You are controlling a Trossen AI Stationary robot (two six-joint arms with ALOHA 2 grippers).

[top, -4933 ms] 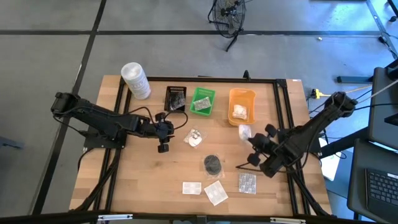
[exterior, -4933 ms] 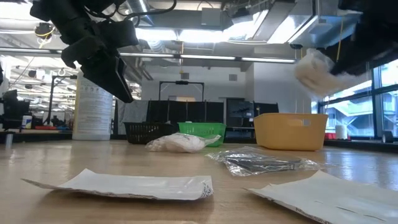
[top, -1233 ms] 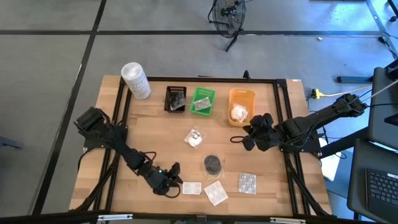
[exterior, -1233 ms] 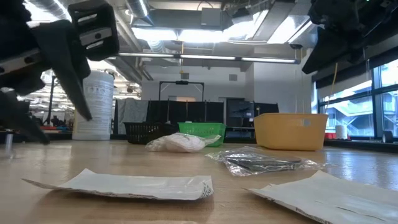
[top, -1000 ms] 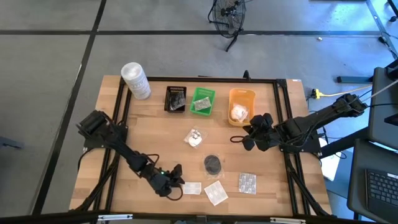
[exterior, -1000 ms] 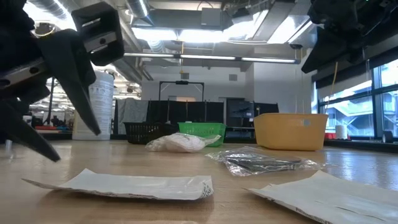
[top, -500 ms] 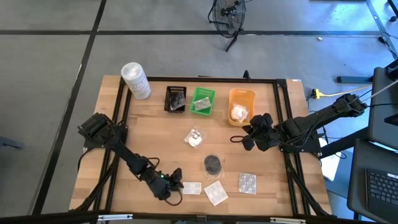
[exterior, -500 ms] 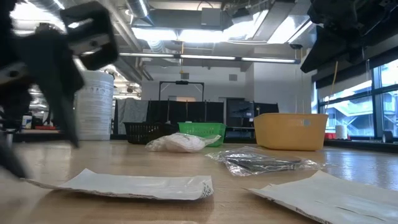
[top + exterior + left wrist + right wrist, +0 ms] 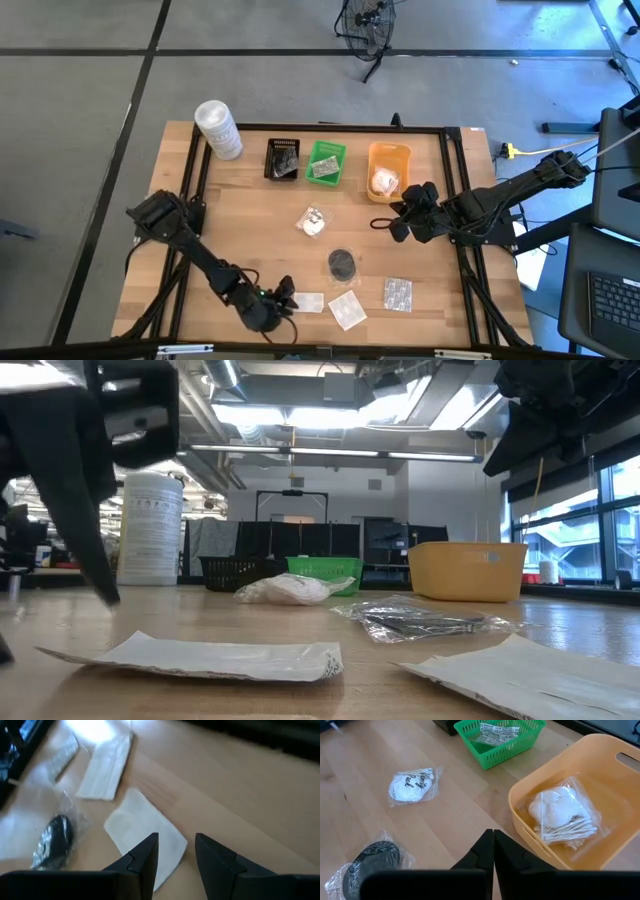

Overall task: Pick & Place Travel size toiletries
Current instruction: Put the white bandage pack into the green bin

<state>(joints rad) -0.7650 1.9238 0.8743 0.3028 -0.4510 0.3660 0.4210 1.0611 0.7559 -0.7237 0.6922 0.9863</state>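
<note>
The travel size toiletries lie loose on the wooden table. They are a white sachet (image 9: pixel 308 302), a second sachet (image 9: pixel 347 309), a silvery blister pack (image 9: pixel 397 294), a black pad in clear wrap (image 9: pixel 342 263) and a white wrapped bundle (image 9: pixel 313 221). My left gripper (image 9: pixel 286 296) stands open low over the near part of the table. Its fingertips (image 9: pixel 175 851) are at the left end of the first sachet (image 9: pixel 142 827), and I see no touch. My right gripper (image 9: pixel 395 226) hangs shut and holding nothing (image 9: pixel 493 845), beside the orange tray (image 9: pixel 388 170).
Three trays stand in a row at the far side: black (image 9: pixel 283 158), green (image 9: pixel 326 162) with sachets, and orange (image 9: pixel 600 780) with a bundle of cotton swabs (image 9: pixel 560 817). A tall white tub (image 9: pixel 217 128) stands at the far left corner. Black frame rails line the table's edges.
My left gripper has moved well toward the table's near edge, arriving next to the white sachet, and has rolled about its own axis. Its fingers stay open. The toiletries lie where they were.
</note>
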